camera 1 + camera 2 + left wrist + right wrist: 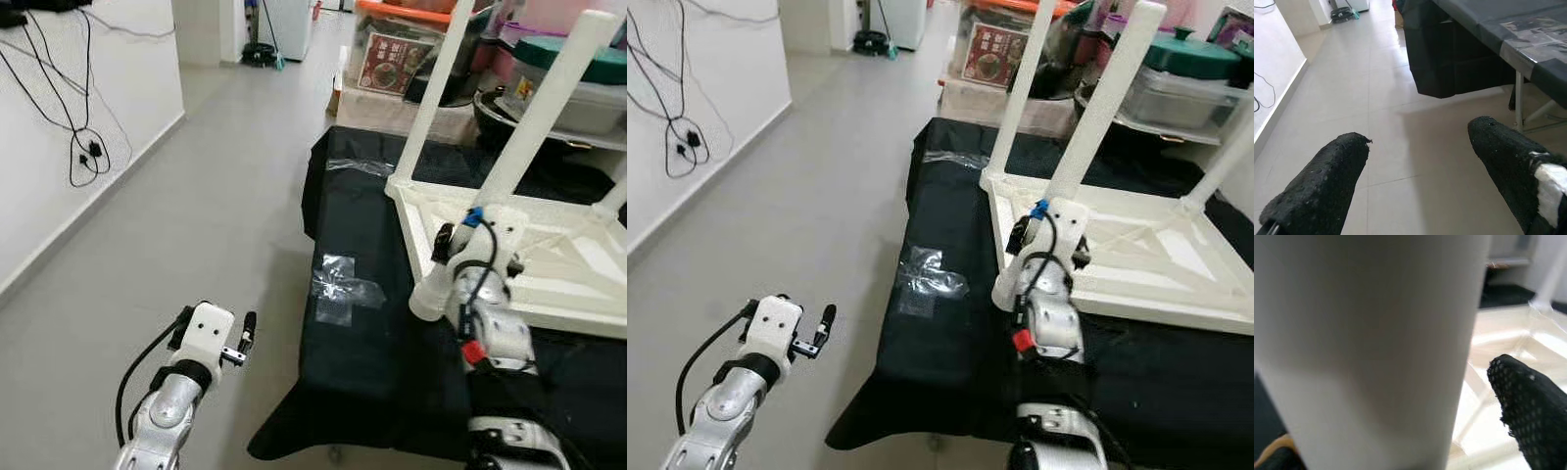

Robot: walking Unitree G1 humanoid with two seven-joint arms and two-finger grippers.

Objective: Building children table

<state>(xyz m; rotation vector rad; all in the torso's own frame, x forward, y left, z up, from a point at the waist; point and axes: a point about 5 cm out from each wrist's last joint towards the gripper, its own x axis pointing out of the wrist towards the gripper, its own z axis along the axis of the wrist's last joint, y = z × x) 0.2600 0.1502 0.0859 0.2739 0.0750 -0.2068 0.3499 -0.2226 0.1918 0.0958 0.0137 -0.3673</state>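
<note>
Black-covered work table (pixel 372 392), upturned white children table (pixel 549 264) on top. Three legs up already, near-corner leg (pixel 534 127) probably being fixed. Right gripper (pixel 460 257) open around that leg; left gripper (pixel 240 338) spread open over floor.

Home w/ tiled floor (pixel 225 196), fridge (pixel 289 24) (cookware (pixel 578 73) stacked nearby)
</note>
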